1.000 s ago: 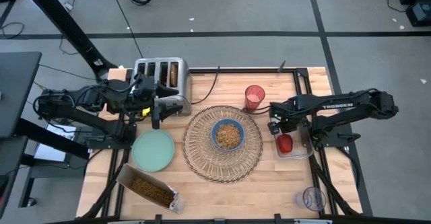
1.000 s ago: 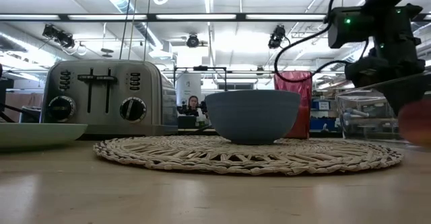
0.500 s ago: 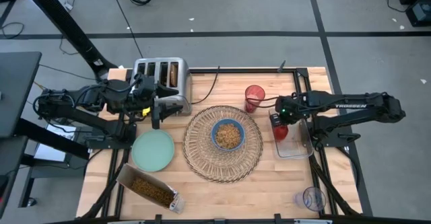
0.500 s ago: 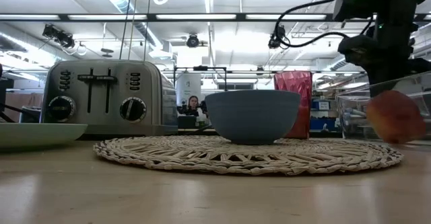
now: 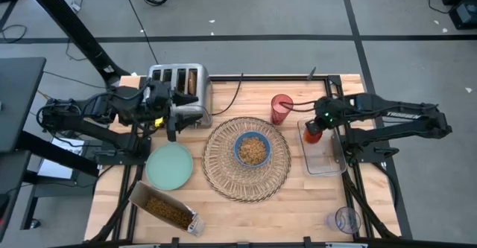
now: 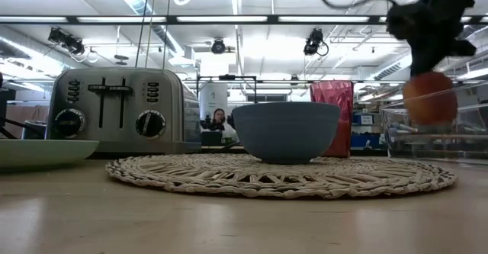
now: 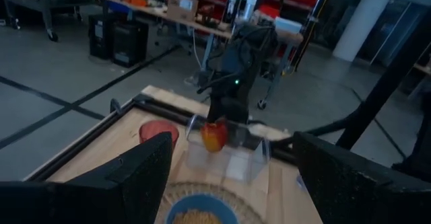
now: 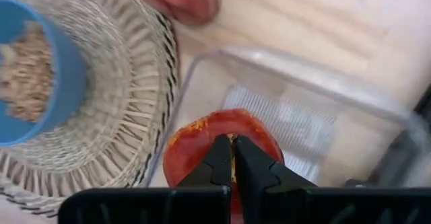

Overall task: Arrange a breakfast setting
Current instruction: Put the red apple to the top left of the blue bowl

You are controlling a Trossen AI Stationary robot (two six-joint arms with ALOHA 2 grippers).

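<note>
With our right gripper (image 5: 313,132) clenched on the small red fruit (image 6: 429,97), held above the clear tray (image 5: 326,159) right of the wicker placemat (image 5: 247,159), we judge the next move is carrying it left, while our left gripper (image 5: 172,131) waits released by the toaster (image 5: 177,83).

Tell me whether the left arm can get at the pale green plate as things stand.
Probably yes. The left gripper is open, holds nothing and hangs just beyond the pale green plate, beside the silver toaster. Nothing lies on the plate or between them.
</note>
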